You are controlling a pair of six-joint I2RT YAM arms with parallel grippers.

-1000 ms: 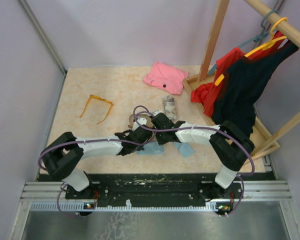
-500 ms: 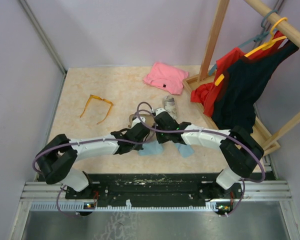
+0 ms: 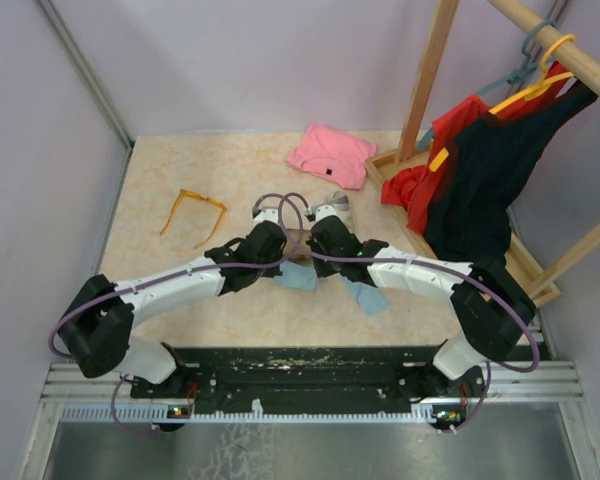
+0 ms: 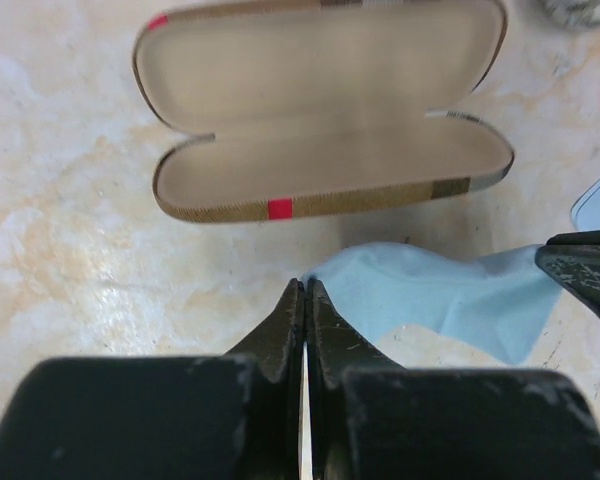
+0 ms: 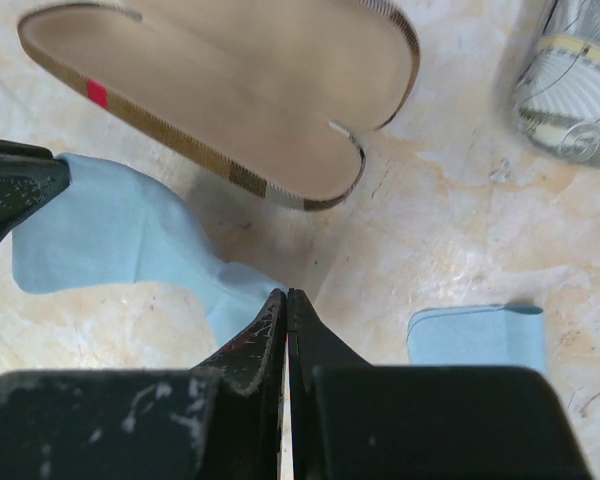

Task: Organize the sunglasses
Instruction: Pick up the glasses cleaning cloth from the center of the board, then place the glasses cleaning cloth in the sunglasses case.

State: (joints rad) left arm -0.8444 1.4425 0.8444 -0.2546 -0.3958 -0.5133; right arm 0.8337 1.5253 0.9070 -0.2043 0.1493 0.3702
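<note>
1. Step in hand (as I read it): the cloth is being dealt with, not yet the sunglasses (image 3: pixel 201 200). The left gripper (image 4: pixel 306 285) has its fingers pressed together on one corner of the cloth (image 4: pixel 430 295). The right gripper (image 5: pixel 286 295) is likewise closed tight, pinching the cloth's opposite tail. The cloth is strung between them, just on the near side of the case (image 4: pixel 320 70).
2. The case lies open with its tan lining up and nothing in it.
3. The next move is probably to lay the cloth into the case or set it aside. Both arms must travel together so neither corner slips out. Then one gripper has to let go and reach left for the sunglasses.
4. The sunglasses lie on the table (image 3: pixel 160 170) at far left, well apart from both grippers and the case. Only the orange pair shows (I can find no red pair in any view).
5. Their arms are unfolded. The front faces the far wall and the arms trail back toward the robot, angled slightly left. The front bar, the long axis, runs roughly left to right, with its right end a little nearer the robot.
</note>
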